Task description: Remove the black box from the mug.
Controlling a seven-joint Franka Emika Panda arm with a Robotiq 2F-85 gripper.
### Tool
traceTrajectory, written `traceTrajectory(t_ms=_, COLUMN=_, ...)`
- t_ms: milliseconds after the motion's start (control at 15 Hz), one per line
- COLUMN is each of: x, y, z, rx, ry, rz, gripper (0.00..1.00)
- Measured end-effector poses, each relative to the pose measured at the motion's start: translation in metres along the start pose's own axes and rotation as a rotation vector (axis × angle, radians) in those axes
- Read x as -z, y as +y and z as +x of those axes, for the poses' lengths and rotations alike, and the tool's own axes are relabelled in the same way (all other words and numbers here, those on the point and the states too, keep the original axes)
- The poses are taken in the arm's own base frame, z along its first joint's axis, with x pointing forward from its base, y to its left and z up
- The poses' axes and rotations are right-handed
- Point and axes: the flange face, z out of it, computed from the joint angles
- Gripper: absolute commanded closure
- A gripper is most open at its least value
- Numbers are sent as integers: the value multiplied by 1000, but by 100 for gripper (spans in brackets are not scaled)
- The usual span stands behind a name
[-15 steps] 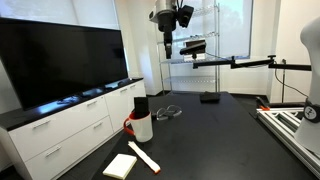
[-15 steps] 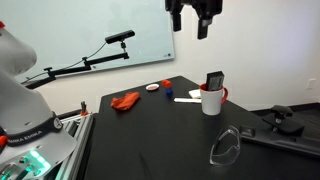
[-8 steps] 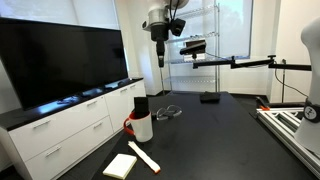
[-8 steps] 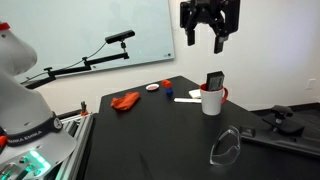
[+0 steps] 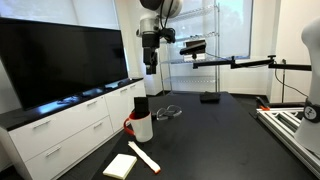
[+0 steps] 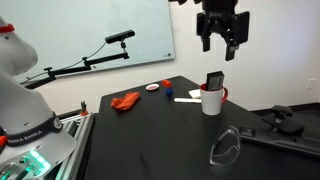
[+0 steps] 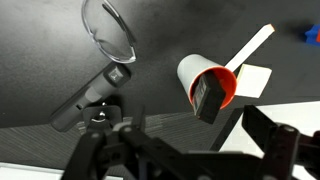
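The white mug (image 5: 141, 127) with a red handle stands on the black table in both exterior views (image 6: 211, 102). The black box (image 5: 141, 104) stands upright inside it and sticks out above the rim (image 6: 214, 81). In the wrist view I look down on the mug (image 7: 200, 72) with its red inside and the black box (image 7: 210, 100) in it. My gripper (image 5: 150, 62) hangs high above the mug, open and empty (image 6: 222, 42). Its two fingers frame the bottom of the wrist view (image 7: 190, 152).
A pale-yellow pad (image 5: 120, 166) and a white-red stick (image 5: 143, 156) lie near the mug. Clear safety glasses (image 6: 227, 145) lie on the table, also visible in the wrist view (image 7: 108, 25). A red cloth (image 6: 125, 101) and a flat black-based object (image 5: 210, 97) sit farther off. White cabinets (image 5: 70, 125) border the table.
The gripper has moved sideways to a spot roughly above the mug and dropped a little. It stays open. The mug and box have not moved.
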Motion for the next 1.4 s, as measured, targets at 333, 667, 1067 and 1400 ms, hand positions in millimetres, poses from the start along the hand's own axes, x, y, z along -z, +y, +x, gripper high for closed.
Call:
traceTrajectory(t_ms=333, x=-17, y=-14, z=17, rx=-70, ry=3, rz=0, gripper=0)
traceTrajectory(t_ms=667, x=-18, y=-14, z=19, rx=-78, ry=0, rz=1, gripper=0)
traceTrajectory(t_ms=1067, x=-68, y=-17, z=23, rx=-89, ry=-54, rz=3, gripper=0)
traceTrajectory(t_ms=1400, x=-87, y=-41, z=35, rx=-88, ry=-36, rz=3, gripper=0)
